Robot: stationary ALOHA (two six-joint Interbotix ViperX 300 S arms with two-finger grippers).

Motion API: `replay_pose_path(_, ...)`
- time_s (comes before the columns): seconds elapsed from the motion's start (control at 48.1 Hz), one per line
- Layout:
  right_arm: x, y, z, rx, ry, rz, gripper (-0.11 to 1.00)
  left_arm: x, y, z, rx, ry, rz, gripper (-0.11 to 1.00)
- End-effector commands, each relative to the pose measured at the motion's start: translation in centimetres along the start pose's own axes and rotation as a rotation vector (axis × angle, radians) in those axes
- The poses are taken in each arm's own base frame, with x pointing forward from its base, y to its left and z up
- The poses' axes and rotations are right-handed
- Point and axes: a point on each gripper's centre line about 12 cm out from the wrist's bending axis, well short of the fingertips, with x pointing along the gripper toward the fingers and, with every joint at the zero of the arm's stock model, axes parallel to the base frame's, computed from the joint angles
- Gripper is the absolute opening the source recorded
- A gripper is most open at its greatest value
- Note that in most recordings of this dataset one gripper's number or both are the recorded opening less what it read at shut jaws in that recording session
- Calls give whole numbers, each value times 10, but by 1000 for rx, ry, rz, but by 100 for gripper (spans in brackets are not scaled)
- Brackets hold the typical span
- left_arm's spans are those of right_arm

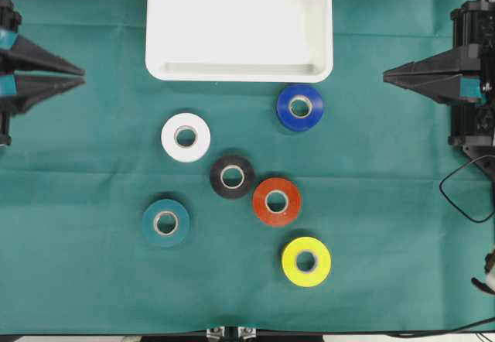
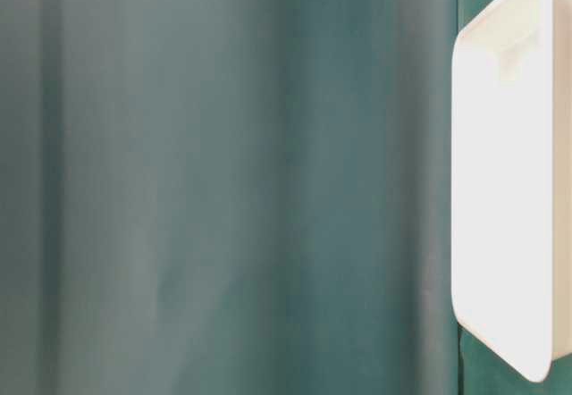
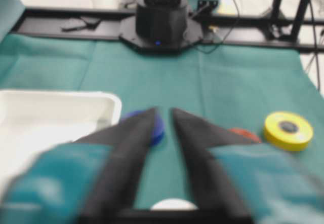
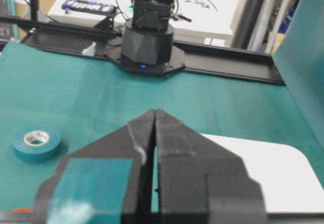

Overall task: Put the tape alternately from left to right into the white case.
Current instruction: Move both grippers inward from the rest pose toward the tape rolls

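Six tape rolls (image 1: 232,176) lie flat, light and stiff, likely best pinched across rim and core hole; left gripper (image 1: 80,77) slightly parted, right gripper (image 1: 387,73) clenched, both empty.

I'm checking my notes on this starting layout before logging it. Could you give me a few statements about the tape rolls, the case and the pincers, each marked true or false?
1. The white case holds no tape rolls. True.
2. The blue roll is the roll nearest the case. True.
3. The yellow roll touches the white roll. False: they lie far apart, with the black roll and red-orange roll between them.
4. The right pincer holds the teal roll. False: its jaws are shut on nothing, and the teal roll lies on the cloth.
5. The left pincer is over the black roll. False: it sits at the left edge of the overhead view, away from all rolls.
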Motion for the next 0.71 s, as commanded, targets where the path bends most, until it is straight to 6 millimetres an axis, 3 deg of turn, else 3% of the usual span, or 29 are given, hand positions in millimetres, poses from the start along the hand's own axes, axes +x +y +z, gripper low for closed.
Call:
replay_pose_path(0.0,3,-1,5,4,-12,-5,4,5,-1,8,2,-17,-3,5)
replay_pose_path(0.083,3,-1,4,4,-9,-6,19,6,0,6,3,-8,-1,22)
replay_pose_path(0.229,3,-2,5,7,-12,-8,60,7,0,6,8,-3,-1,63)
replay_pose_path(0.291,3,-2,5,10,-9,-8,78,8,-1,6,5,-1,-2,68)
replay_pose_path(0.499,8,-2,-2,50,32,-10,80,12,-4,2,-1,45,-17,67)
replay_pose_path(0.686,21,-2,-11,84,122,-15,80,28,-6,-9,-7,179,-20,67)
